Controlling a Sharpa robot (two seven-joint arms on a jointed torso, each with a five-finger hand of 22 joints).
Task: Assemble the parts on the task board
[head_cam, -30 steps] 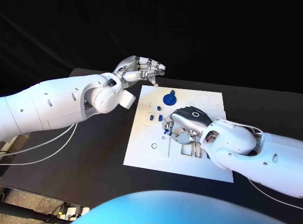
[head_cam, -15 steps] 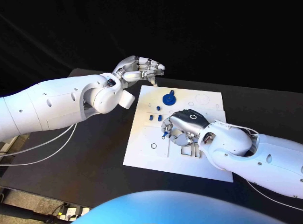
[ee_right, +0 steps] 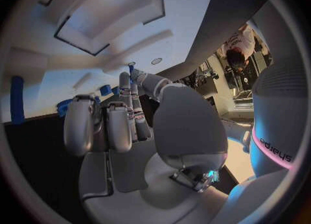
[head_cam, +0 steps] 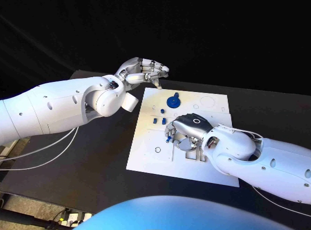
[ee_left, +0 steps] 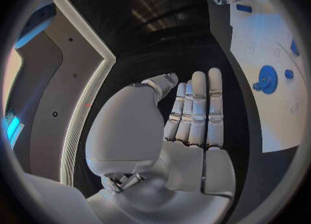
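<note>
The white board (head_cam: 179,143) is lying on the black surface (head_cam: 100,163), its long axis running away from the robot. No lettering is readable on the board; the word on the right arm in the right wrist view is showing upside down and cannot be read with certainty. The right hand (head_cam: 186,128) is hovering over the board's middle, fingers curled downward, pinching a small blue part (head_cam: 168,139) at its fingertips; the part's long axis is standing roughly upright. Since a second ago this hand has been shifting slightly toward the board's left side. A round blue gear (head_cam: 173,101) is sitting toward the board's far end, with small blue pegs (head_cam: 160,120) between it and the right hand. The left hand (head_cam: 143,71) is staying raised beyond the board's far left corner, fingers curled in, holding nothing.
</note>
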